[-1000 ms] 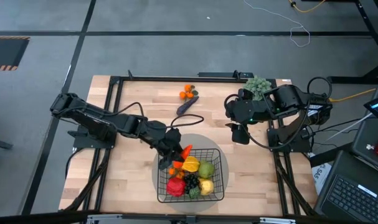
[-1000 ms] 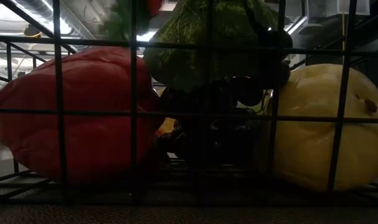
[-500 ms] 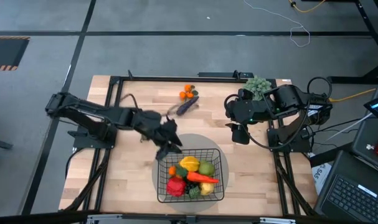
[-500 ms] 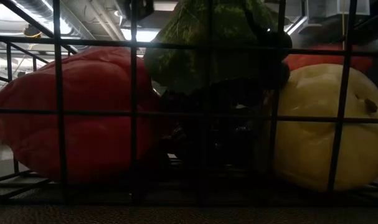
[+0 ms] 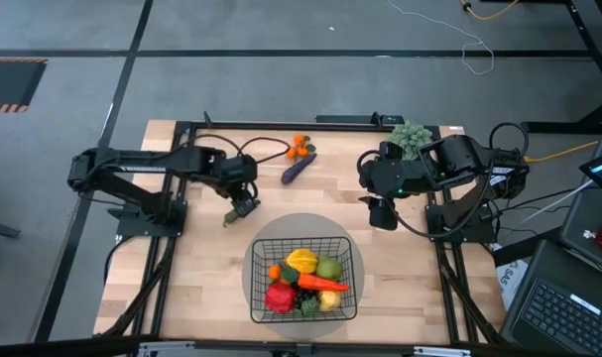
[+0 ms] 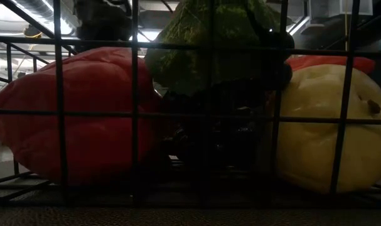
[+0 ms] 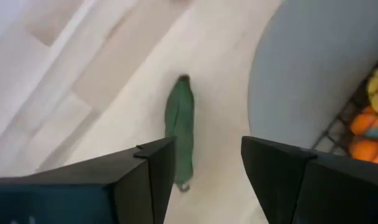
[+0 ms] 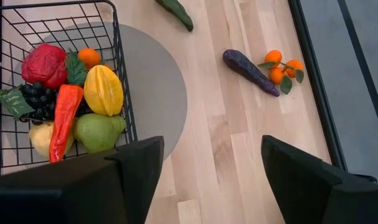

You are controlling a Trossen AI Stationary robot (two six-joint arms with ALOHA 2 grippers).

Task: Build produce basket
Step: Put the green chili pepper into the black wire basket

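Start with the table (image 5: 201, 268): nothing on it has shifted except what your left arm was handling. That arm has swung away from the basket (image 5: 303, 281) and now reaches over the bare wood on the basket's left-far side, off the grey mat (image 5: 281, 230). The right arm has not moved. It waits at the table's right edge with the right gripper (image 5: 382, 212) spread wide and empty.

The basket sits where it was, on the mat near the front edge. A second ago the left gripper (image 5: 241, 208) hung over it with the carrot (image 5: 323, 284). That carrot now lies across the pile, over the grapes and beside the green pear-like fruit, so that piece looks delivered.

The left gripper's fingers are apart and hold nothing. In the left wrist view they frame a long green vegetable (image 7: 180, 130) lying flat on the wood, just off the mat's edge. You appear to be lining up on it as the next pick. The fingers stand either side of its near end and are not yet down around it.

Still outside the basket, besides that green one, are the eggplant (image 5: 298, 169) and the small cluster of oranges (image 5: 300, 148) near the far edge, almost touching each other, and the green bunch beside the right arm. By my count, four items remain.
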